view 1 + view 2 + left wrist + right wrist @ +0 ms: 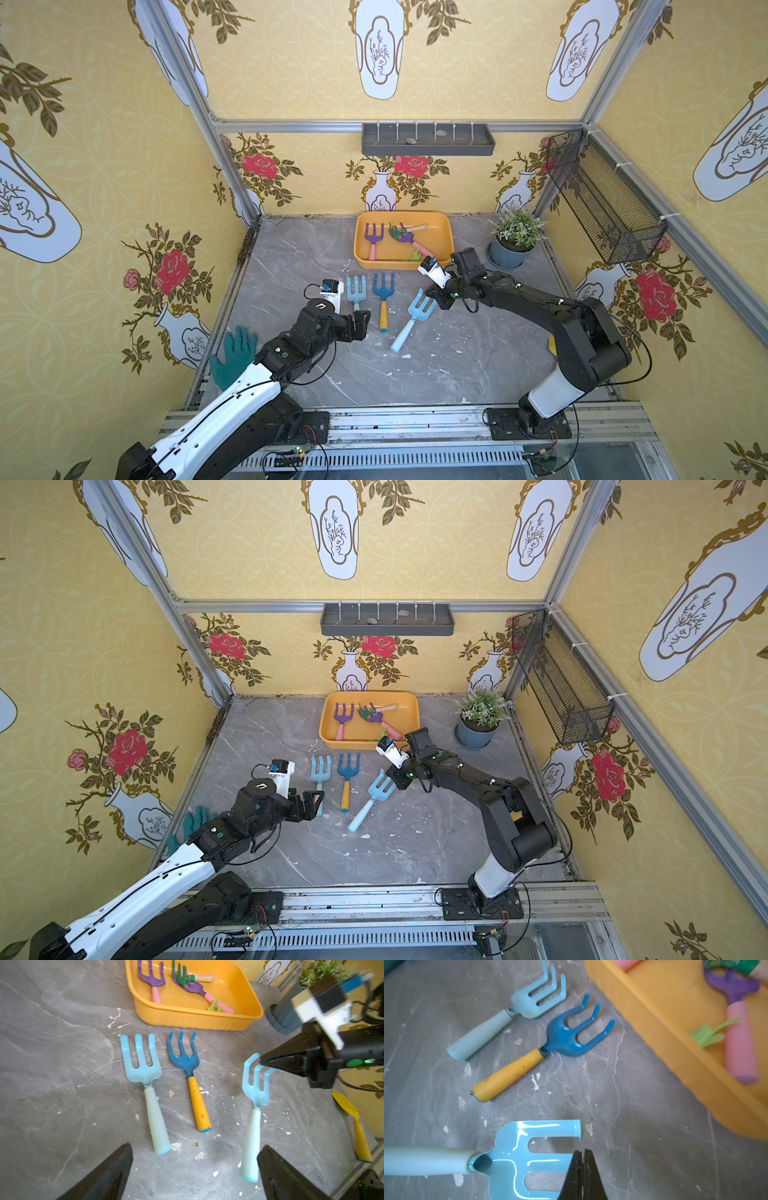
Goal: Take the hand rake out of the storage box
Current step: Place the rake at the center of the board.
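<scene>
Closed on a tine of a light-blue hand rake [512, 1157], the right fingers [576, 1176] hold it slanted over the grey surface. The left fingers [108, 1174] stand wide apart above the handle end of another light-blue rake [145, 1076], which lies beside a dark-blue rake [185, 1061] with a yellow handle. Behind these three, the orange-yellow storage box [187, 1020] holds a purple hand rake [152, 980], a second purple rake [196, 988] and a green rake [180, 977] with a wooden handle.
</scene>
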